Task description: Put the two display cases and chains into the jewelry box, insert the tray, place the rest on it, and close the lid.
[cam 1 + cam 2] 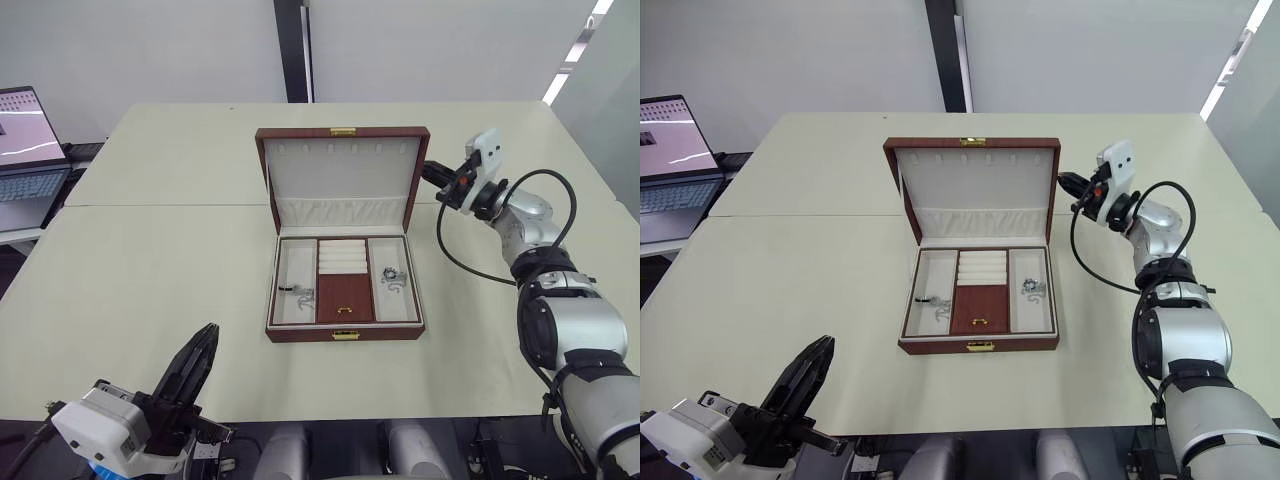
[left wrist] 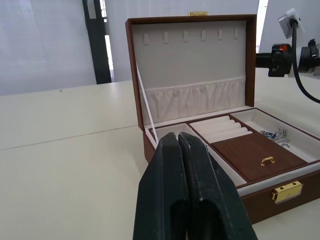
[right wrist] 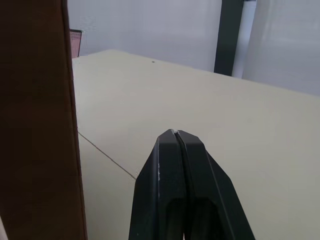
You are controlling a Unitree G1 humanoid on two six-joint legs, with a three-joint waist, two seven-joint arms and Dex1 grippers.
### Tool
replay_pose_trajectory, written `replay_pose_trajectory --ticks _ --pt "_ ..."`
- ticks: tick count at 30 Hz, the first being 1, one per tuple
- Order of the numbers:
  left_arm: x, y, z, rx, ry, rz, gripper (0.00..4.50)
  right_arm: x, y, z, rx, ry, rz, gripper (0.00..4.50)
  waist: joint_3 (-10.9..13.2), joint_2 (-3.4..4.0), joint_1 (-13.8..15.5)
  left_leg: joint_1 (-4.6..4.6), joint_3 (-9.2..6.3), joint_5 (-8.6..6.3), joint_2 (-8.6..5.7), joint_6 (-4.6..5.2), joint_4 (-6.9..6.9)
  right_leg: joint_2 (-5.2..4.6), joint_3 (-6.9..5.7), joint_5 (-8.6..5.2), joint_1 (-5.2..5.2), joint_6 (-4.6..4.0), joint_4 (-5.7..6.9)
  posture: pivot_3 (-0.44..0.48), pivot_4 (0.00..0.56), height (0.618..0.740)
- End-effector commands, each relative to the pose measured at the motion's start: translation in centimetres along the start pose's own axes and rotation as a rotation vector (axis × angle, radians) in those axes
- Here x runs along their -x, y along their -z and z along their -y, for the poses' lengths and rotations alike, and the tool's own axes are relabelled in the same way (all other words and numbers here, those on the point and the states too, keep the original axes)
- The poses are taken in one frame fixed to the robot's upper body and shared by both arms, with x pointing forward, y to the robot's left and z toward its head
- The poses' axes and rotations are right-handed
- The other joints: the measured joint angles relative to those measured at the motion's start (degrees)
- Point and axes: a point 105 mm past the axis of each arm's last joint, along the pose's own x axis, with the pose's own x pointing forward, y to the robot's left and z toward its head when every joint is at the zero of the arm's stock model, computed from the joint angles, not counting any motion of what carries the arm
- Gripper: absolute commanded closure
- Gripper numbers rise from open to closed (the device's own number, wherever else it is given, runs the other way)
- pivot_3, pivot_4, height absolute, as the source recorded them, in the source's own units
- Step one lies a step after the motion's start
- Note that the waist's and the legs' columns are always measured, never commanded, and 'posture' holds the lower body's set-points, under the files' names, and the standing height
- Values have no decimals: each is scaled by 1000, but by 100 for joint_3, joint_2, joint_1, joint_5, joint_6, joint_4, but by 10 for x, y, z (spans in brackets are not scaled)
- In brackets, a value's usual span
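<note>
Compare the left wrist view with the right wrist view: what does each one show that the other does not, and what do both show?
The left wrist view shows the open jewelry box from the front: its tray, a chain, the gold clasp, and the left gripper, shut. The right wrist view shows the brown lid edge close up beside the right gripper, shut. Both show the cream table.

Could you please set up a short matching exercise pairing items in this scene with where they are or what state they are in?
Items:
1. lid
2. left gripper
3. right gripper
4. laptop

Descriptions:
A. beside the raised lid's edge
B. standing upright, open
C. at the table's near edge, shut
D. off the table's left side

Pairs: 1-B, 2-C, 3-A, 4-D
</note>
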Motion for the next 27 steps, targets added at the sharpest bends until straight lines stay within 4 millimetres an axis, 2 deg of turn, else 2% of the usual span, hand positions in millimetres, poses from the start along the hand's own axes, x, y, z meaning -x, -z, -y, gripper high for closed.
replay_pose_trajectory --ticks 1,6,11,14,25,27 --pt "1 -8 2 -8 11 26 4479 -11 -28 -6 21 -52 81 4500 0 0 -11 0 0 0 0 0 0 0 0 0 0 0 0 0 150 740" --pt "3 -7 2 -7 10 19 4479 -13 -25 -31 -31 -260 32 4500 0 1 -16 -2 -2 0 -1 0 0 -1 -1 0 0 0 0 0 150 740" --pt "5 -6 2 -4 5 14 4479 0 -20 -50 -62 -447 -27 4500 0 1 -29 -2 -2 0 1 0 0 0 -2 0 -1 0 0 0 150 740" --pt "5 -6 4 -2 9 13 4479 7 -16 -56 -54 -492 -58 4500 0 2 -30 -1 -2 0 1 1 -1 -1 -1 0 -1 0 0 0 150 740" --pt "7 -2 -1 1 0 -17 4479 17 -15 -40 -6 -374 -45 4500 0 2 -38 -1 -1 0 1 0 0 0 -2 0 -1 0 1 0 150 740" --pt "0 2 -3 6 -5 -38 4479 26 -8 -34 18 -337 -54 4500 0 2 -20 -1 -1 0 0 0 0 0 -2 0 -1 0 1 0 150 740"
